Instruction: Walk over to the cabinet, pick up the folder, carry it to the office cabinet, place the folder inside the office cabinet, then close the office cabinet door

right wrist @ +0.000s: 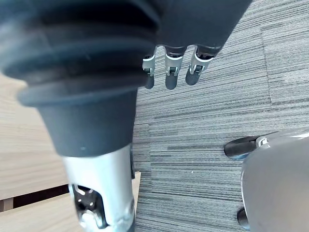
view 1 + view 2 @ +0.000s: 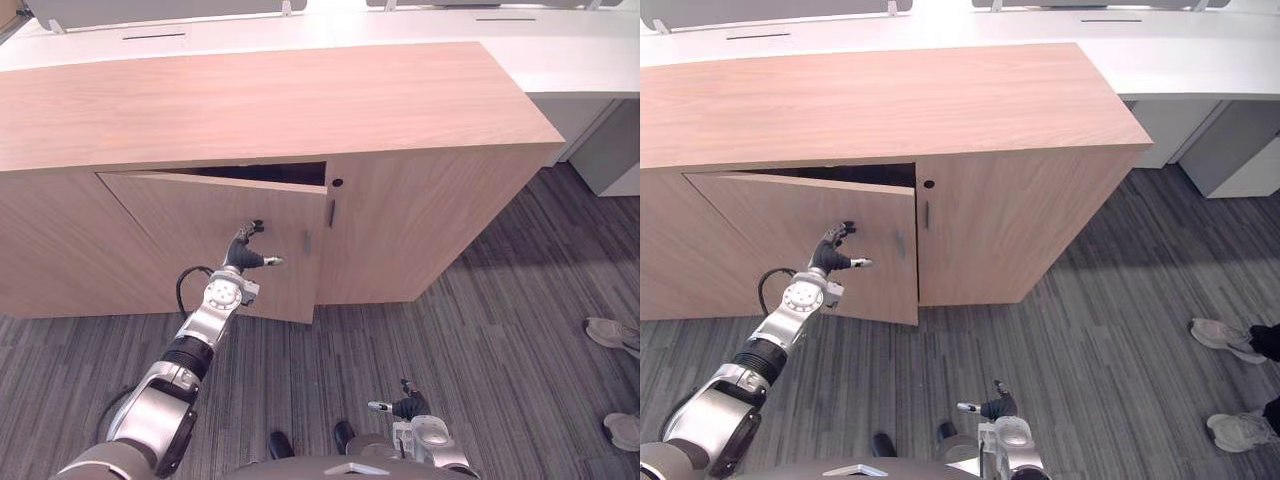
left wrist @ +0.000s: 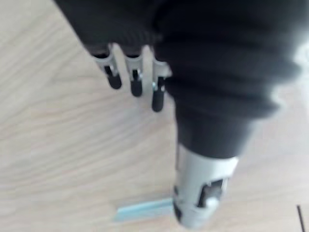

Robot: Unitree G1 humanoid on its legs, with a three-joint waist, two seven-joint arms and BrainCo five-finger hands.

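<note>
You face the office cabinet point(image 2: 260, 100), low and wide, in light wood with a flat top. Its left door point(image 2: 200, 230) stands ajar, showing a dark gap behind its top edge, with a slim grey handle point(image 2: 307, 243) near its free edge. Its right door point(image 2: 420, 220) is shut.

Grey striped carpet floor point(image 2: 480, 330) carries a low wood cabinet point(image 2: 250, 100), standing w/ its back to a white desk point(image 2: 560, 50). Cabinet's left door point(image 2: 215, 240) ajar, dark gap at top; right door point(image 2: 420, 230) flush. A person's pale shoes point(image 2: 612, 332) on the carpet, far right, well apart from cabinet.
</note>
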